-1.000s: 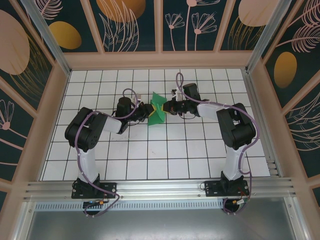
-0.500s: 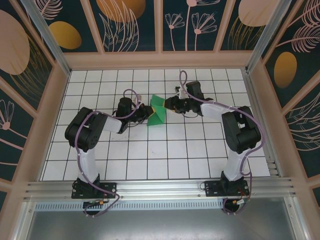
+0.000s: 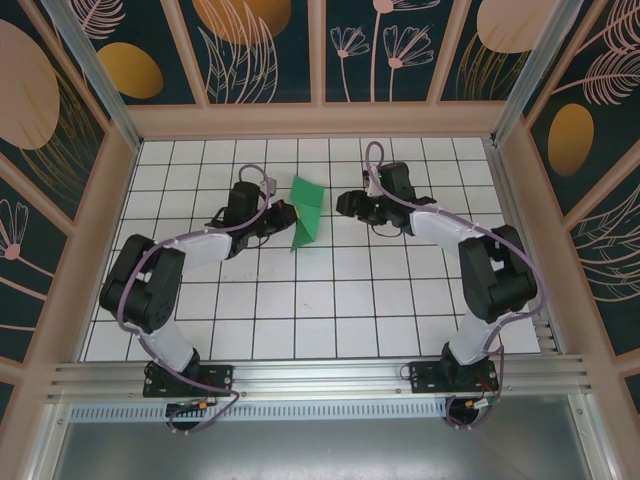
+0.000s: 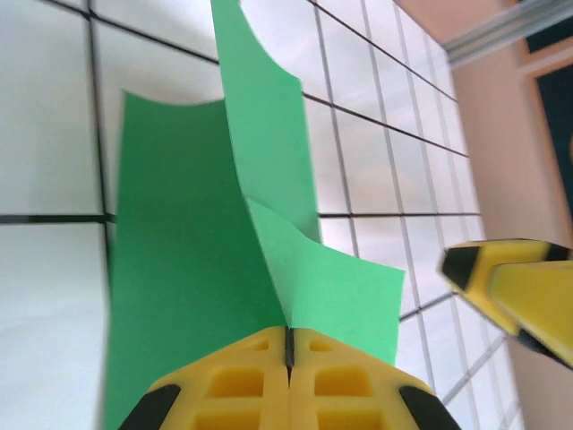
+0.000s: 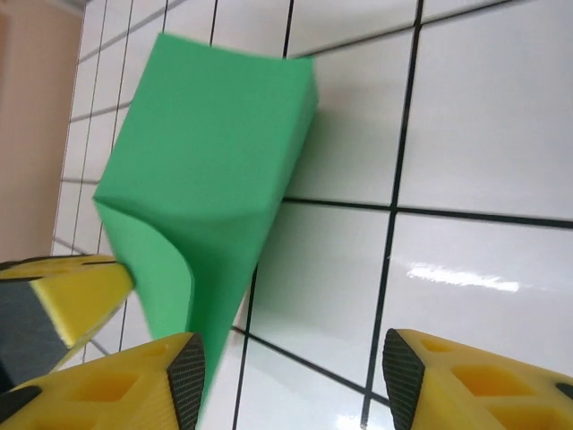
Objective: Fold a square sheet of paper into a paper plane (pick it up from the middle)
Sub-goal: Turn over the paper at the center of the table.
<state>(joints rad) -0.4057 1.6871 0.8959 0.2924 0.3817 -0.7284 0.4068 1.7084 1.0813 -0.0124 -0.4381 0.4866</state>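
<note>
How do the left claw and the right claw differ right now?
The left claw is shut, the right claw open. The left claw pinches the green paper; the right claw grips nothing. Both are yellow and point at the paper.

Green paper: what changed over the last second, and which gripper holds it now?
The right gripper let go of the green paper, opened and drew back to the right, leaving a gap between them. The left arm stretched out, carrying the paper slightly left and away and turning it a little. Unchanged: the left gripper stays pinched shut on the paper's edge, and the paper is still partly folded with one flap standing up.
</note>
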